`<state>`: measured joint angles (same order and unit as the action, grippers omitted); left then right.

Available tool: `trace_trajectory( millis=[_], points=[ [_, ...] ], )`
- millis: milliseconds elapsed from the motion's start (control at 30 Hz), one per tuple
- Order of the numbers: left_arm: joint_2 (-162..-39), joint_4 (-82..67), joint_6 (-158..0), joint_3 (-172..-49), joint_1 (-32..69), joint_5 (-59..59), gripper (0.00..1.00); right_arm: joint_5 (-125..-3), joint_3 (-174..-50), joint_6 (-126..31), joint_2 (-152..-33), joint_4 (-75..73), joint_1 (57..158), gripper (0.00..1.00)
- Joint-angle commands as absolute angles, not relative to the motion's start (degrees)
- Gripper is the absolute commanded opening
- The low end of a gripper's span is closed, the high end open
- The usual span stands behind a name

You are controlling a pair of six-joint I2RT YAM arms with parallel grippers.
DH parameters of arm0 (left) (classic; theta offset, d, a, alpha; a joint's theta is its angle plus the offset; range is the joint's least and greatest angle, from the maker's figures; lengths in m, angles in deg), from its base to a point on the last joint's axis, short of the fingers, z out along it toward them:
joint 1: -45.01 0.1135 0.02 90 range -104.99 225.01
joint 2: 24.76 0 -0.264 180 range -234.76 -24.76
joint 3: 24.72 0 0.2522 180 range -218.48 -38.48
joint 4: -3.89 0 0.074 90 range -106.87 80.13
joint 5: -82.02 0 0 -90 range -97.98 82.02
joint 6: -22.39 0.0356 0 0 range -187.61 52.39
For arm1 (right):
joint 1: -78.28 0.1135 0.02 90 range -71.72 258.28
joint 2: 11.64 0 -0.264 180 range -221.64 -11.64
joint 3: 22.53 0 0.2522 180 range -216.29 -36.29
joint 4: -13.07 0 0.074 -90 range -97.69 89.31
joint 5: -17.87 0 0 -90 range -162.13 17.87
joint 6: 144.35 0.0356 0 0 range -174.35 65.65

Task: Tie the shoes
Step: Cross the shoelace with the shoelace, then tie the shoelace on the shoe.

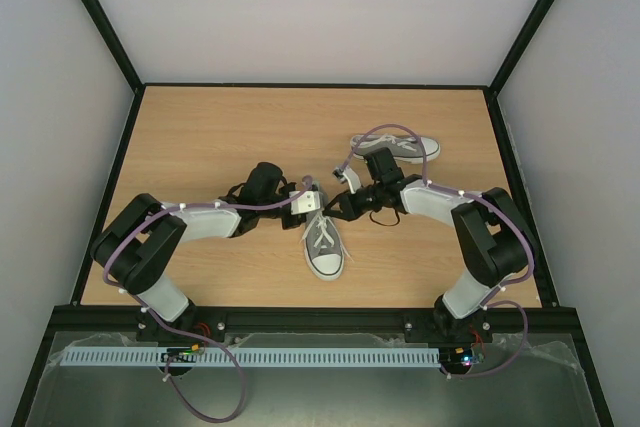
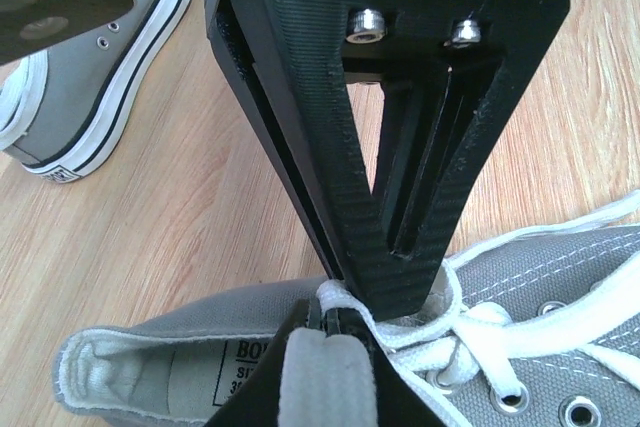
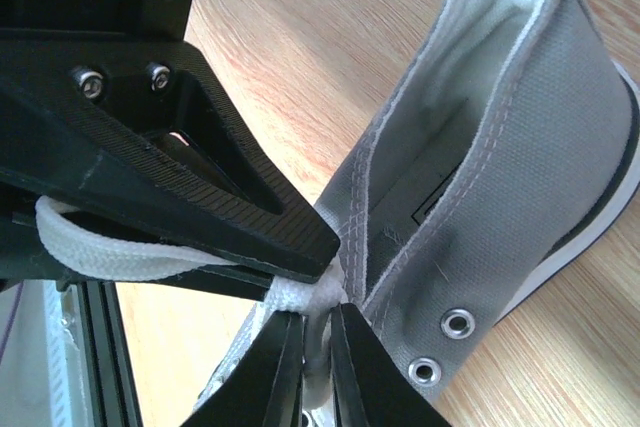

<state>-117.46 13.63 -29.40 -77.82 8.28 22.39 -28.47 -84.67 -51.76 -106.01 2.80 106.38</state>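
The near shoe [image 1: 325,247] lies in the middle of the table [image 1: 200,137], toe pointing near. Over its tongue the left gripper [image 2: 330,322] and the right gripper [image 3: 318,332] meet, each pinching the white lace [image 3: 130,257]. The other shoe [image 1: 405,147] lies farther off, to the right.

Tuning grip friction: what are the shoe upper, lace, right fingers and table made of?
Shoe upper: grey canvas, visible weave and stitching.
Lace: flat white woven fabric, likely cotton.
Right fingers: matte black plastic; layer ridges suggest a 3D print.
Table: wood-grain top, laminate or veneer, can't tell.
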Motion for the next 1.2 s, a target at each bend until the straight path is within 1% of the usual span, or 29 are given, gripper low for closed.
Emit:
trace_trajectory(
  millis=[0,100,133,200,233,300,500,667,1167],
  points=[
    [-116.71,15.91,-29.83,-77.24,8.01,23.49,0.02,-28.41,-86.23,-52.72,-106.13,2.82,106.76,0.08],
    [-116.53,15.79,-29.83,-77.10,8.01,23.29,0.02,-30.65,-86.22,-54.35,-104.62,0.53,106.59,0.08],
    [-116.49,15.82,-29.87,-77.01,8.09,23.23,0.02,-30.93,-86.06,-55.06,-104.15,-0.25,106.52,0.09],
    [-116.40,15.94,-29.85,-76.74,8.09,23.17,0.02,-31.35,-86.10,-55.95,-103.19,-1.52,106.42,0.17],
    [-116.35,16.04,-29.87,-76.72,8.09,23.20,0.02,-31.63,-86.06,-56.28,-102.87,-2.16,106.29,0.19],
    [-116.26,16.05,-29.90,-76.67,8.09,23.26,0.02,-32.37,-86.12,-56.75,-102.02,-3.01,105.96,0.21],
    [-116.12,16.19,-29.74,-76.48,8.09,23.30,0.02,-35.71,-86.79,-57.00,-101.14,-3.72,105.27,0.20],
    [-116.25,16.32,-29.85,-76.56,8.09,23.48,0.02,-34.70,-88.49,-57.90,-104.06,-5.43,105.80,0.20],
    [-116.25,16.58,-29.78,-76.52,8.09,23.57,0.02,-30.80,-89.35,-58.85,-106.09,-6.20,107.40,0.18]
  ],
)
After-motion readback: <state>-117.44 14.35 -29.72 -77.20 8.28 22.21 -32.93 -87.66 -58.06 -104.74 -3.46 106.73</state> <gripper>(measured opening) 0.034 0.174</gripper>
